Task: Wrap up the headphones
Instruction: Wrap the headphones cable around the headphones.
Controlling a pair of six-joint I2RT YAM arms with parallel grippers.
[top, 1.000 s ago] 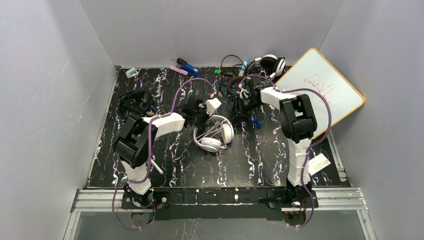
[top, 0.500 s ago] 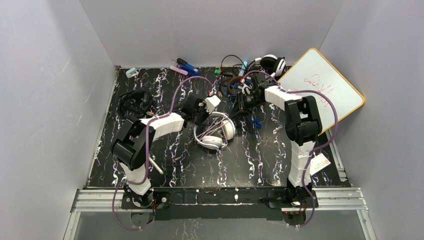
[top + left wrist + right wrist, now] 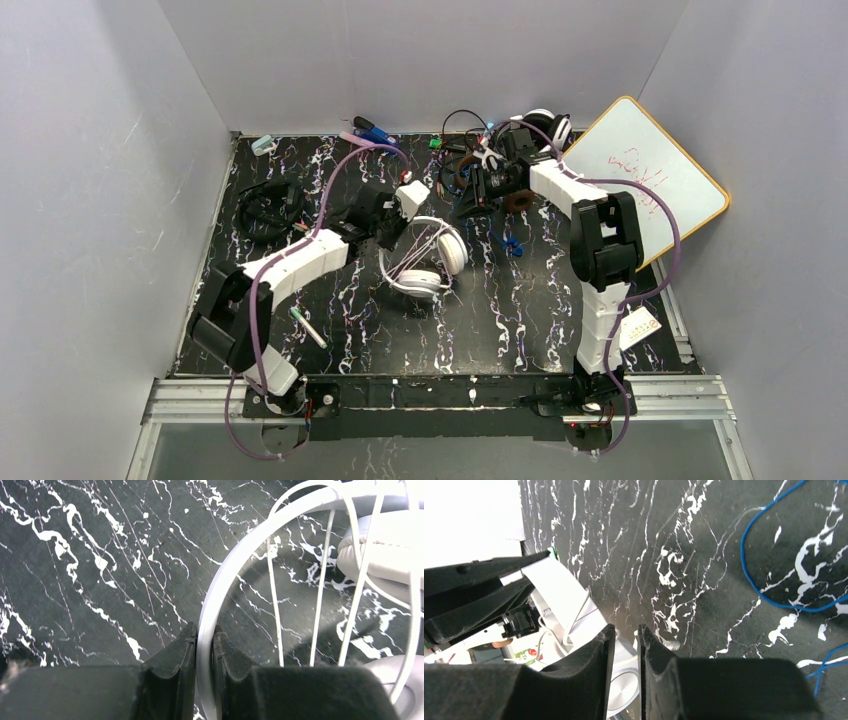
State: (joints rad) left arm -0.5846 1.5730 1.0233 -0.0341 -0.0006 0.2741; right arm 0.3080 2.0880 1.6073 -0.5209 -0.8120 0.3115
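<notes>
left gripper is clamped on the band of the white headphones, near the middle of the tabletop. right gripper, by the far edge, shows a narrow slit between its jaws; i cannot tell if it holds anything.

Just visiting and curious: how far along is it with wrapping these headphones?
Midway, it seems. Several cord strands already cross the white headphones. The left gripper clamps their headband. The right gripper hovers beside them, grip unclear. The headsets at the back look unwrapped.
</notes>
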